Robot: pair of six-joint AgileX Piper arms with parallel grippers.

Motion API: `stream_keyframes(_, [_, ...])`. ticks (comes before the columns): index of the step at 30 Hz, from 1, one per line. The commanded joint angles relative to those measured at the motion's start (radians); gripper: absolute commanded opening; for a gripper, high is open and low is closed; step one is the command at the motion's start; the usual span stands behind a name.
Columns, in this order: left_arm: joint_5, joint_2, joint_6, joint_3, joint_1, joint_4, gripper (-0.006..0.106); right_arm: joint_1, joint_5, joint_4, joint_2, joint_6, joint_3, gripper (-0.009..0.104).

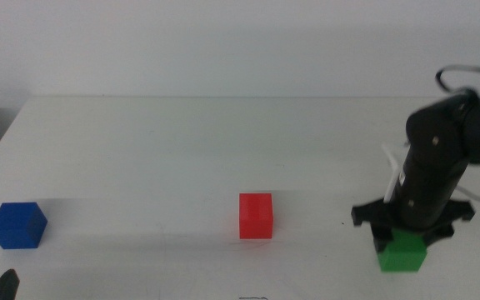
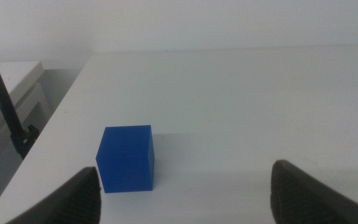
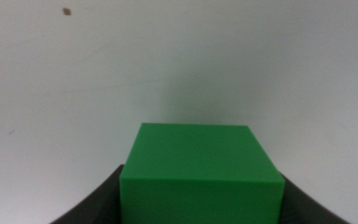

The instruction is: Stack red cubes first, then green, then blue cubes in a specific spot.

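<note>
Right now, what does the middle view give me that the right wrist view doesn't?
Only the middle view shows the red cube at the table's centre, the blue cube far left, and the left gripper waiting at the bottom edge. Both views show the dark jaws flanking the green cube's sides. Both show the green cube on the white table at the right gripper.

No readable text, labels or numbers anywhere.
</note>
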Motion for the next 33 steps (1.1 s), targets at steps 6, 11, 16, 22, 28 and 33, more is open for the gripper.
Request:
stream_keyframes(6, [-0.080,-0.020,-0.007,-0.003,-0.001,-0.004,0.094,0.095,0.215,-0.076,-0.114,0.090,-0.247,-0.001])
stream_keyframes(11, [-0.080,-0.020,-0.007,-0.003,-0.001,-0.004,0.094,0.164,0.255,-0.076,-0.046,0.122,-0.380,-0.001])
stream_keyframes(16, [-0.080,-0.020,-0.007,-0.003,-0.001,-0.004,0.094,0.222,0.353,-0.076,0.084,0.140,-0.571,-0.001])
stream_keyframes(22, [-0.080,-0.020,-0.007,-0.003,-0.001,-0.004,0.094,0.279,0.351,-0.040,0.217,0.147,-0.761,-0.001])
stream_keyframes(28, [-0.080,-0.020,-0.007,-0.003,-0.001,-0.004,0.094,0.306,0.351,-0.033,0.277,0.161,-0.823,-0.001])
stream_keyframes(33, [-0.080,-0.020,-0.007,-0.003,-0.001,-0.004,0.094,0.315,0.351,-0.030,0.298,0.177,-0.826,-0.001])
